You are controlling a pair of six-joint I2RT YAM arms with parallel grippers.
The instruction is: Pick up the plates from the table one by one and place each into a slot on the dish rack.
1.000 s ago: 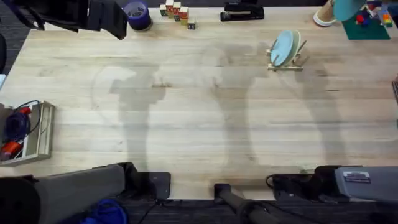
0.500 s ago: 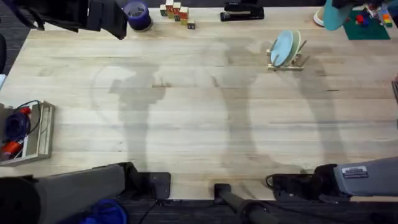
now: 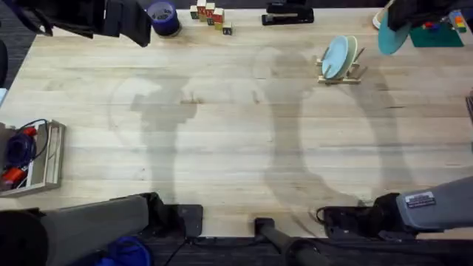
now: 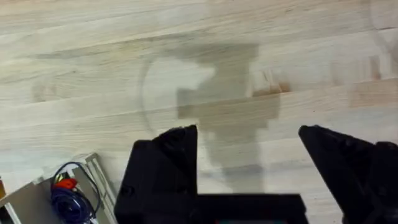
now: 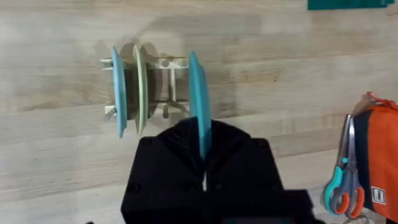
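Above the rack (image 5: 149,87), the right gripper (image 5: 204,163) pinches the teal plate (image 5: 198,102) on edge; misalignment could strike a peg or the slotted plates (image 5: 129,87). The left gripper (image 4: 249,162) hangs wide.

Dark floor (image 3: 15,37) beyond far-left corner; soft shadows across pale planks.

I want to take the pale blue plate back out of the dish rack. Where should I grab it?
Pinch the pale blue plate by its top rim, coming from above. It stands on edge in the dish rack, the outermost plate, with the cream plate close beside it, so probably only the upper rim is free to grip.
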